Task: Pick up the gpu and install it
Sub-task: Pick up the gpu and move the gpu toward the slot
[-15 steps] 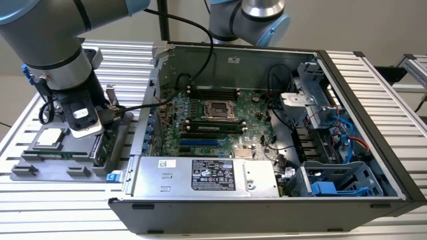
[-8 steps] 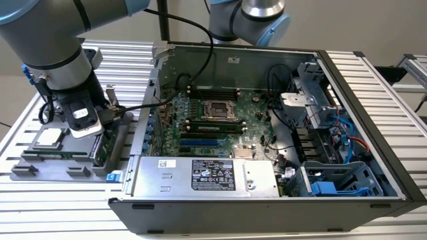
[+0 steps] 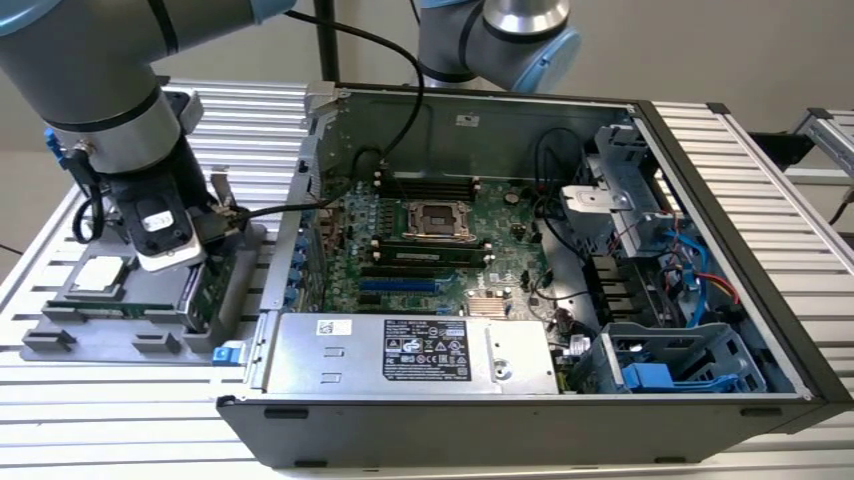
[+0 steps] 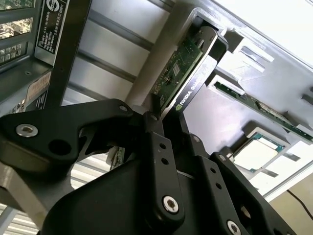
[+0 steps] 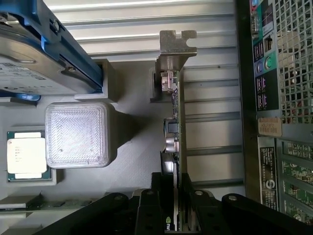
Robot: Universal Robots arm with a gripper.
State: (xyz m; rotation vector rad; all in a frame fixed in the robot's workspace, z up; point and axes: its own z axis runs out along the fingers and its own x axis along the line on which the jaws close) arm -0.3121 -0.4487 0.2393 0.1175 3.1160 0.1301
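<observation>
The gpu (image 5: 175,132) is a thin green card standing on edge in a slot of the grey parts tray (image 5: 132,161). Its silver bracket (image 5: 177,49) is at the end far from me. My gripper (image 5: 172,195) has one black finger on each side of the card and is shut on it. In the second wrist view the gpu (image 4: 183,73) runs out from between my gripper (image 4: 164,120) fingers, green board on one face and a black cover on the other. In the exterior view my gripper (image 3: 180,255) is over the tray (image 3: 80,335), at that view's left of the open computer case (image 3: 747,330).
The case lies open with its motherboard (image 3: 427,240) and silver power supply (image 3: 400,350) showing. Its perforated rear wall (image 5: 279,73) stands close beside the card. On the tray are a processor chip (image 5: 27,154), a hard drive with blue rails (image 5: 44,49) and a memory stick (image 4: 254,105).
</observation>
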